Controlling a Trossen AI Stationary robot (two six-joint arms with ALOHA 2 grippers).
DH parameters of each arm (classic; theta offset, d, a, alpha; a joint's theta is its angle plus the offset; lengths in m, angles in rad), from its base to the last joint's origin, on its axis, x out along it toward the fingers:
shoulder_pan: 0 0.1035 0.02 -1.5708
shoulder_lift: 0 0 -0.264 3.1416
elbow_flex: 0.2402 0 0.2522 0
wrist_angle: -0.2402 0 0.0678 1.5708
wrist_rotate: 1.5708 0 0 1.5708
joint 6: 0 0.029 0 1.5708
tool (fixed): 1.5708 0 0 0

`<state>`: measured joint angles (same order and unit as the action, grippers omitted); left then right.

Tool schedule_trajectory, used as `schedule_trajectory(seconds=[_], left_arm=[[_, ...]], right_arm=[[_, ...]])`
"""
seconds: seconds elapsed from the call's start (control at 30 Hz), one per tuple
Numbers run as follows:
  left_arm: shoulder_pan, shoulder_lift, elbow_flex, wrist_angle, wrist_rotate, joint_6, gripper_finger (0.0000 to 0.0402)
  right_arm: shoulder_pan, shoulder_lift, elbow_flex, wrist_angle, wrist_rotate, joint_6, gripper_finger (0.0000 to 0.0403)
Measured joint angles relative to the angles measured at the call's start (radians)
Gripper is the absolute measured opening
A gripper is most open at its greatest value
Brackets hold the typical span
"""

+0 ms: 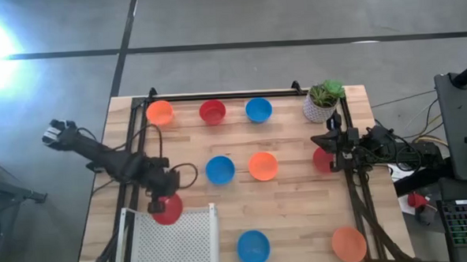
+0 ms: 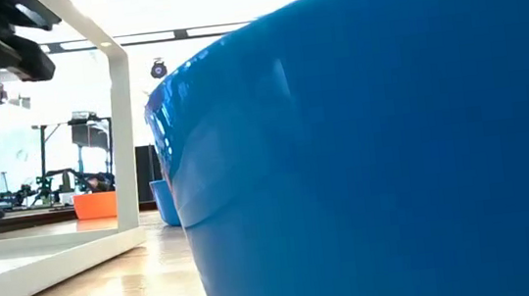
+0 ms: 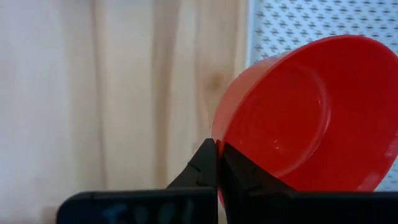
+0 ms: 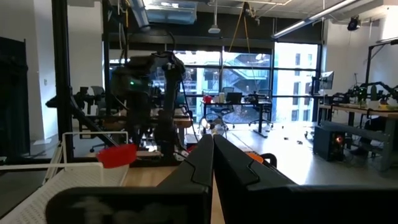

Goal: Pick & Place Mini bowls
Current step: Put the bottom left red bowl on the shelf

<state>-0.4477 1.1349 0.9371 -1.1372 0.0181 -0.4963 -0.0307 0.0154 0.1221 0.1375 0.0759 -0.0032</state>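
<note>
Eight mini bowls [image 1: 263, 166] dot the wooden table [image 1: 300, 215].

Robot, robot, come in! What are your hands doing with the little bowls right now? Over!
Left gripper shut on red bowl, lifted at white rack's edge. Right gripper shut, empty, parked at table's right side. Nothing blocking.

The pale wooden worktop [image 1: 292, 207] carries a white perforated tray [image 1: 175, 242] just beside the left gripper [image 1: 159, 204]. Blue bowls [image 1: 220, 169] and orange bowls [image 1: 263, 166] lie between that gripper and the right gripper [image 1: 331, 152]. A potted plant [image 1: 322, 101] stands near the right gripper, and a red bowl [image 1: 212, 112] sits well apart from both.
</note>
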Motion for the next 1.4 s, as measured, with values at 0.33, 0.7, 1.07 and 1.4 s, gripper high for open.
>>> schedule_trajectory(seconds=[0.33, 0.7, 1.07, 1.4], left_arm=[[-0.150, 0.002, 0.000, 0.038, 0.013, -0.236, 0.0000], [-0.206, 0.066, 0.000, 0.086, 0.065, -0.306, 0.0000], [-0.265, 0.210, 0.000, 0.191, 0.190, -0.325, 0.0000], [-0.344, 0.323, 0.000, 0.248, 0.234, -0.351, 0.0000]], right_arm=[[0.000, 0.000, 0.000, -0.082, -0.152, -0.027, 0.0008], [0.000, 0.000, 0.000, -0.144, -0.318, 0.024, 0.0008], [0.000, 0.000, 0.000, -0.143, -0.320, 0.023, 0.0008], [0.000, 0.000, 0.000, -0.143, -0.320, 0.020, 0.0008]])
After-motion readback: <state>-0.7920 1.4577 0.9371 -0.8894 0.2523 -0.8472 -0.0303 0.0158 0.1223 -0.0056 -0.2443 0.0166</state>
